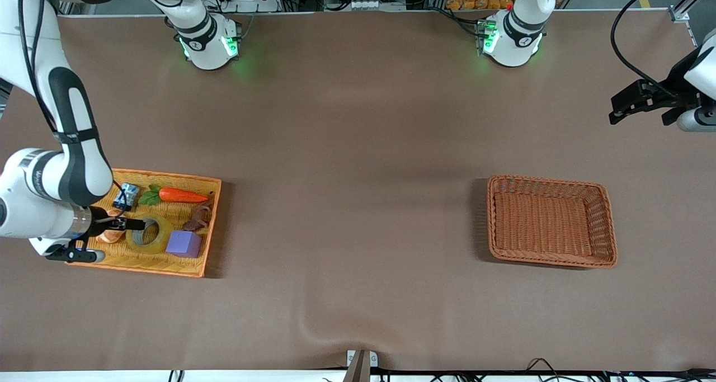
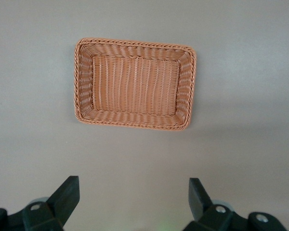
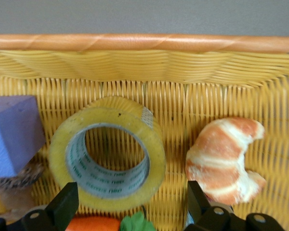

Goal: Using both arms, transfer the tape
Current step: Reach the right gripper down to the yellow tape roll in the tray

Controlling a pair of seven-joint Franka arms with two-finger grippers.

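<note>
Over the yellow tray (image 1: 208,225), the right gripper (image 1: 124,223) hangs open above the tape (image 1: 150,234), apparently ready to descend and close, while the open left gripper (image 1: 643,103) waits.

Yellowish, see-through tape (image 3: 107,153) with a grey core printed in faint green lettering. Yellow weave on the tray (image 3: 144,65), orange along its rim. Purple cube (image 1: 183,243); orange carrot (image 1: 182,195) with green leaves; croissant (image 3: 225,160) striped golden-brown and cream. Reddish-brown wicker basket (image 2: 134,46). Dull brown table (image 1: 358,147). Black grippers, left (image 2: 134,202) and right (image 3: 130,204).
</note>
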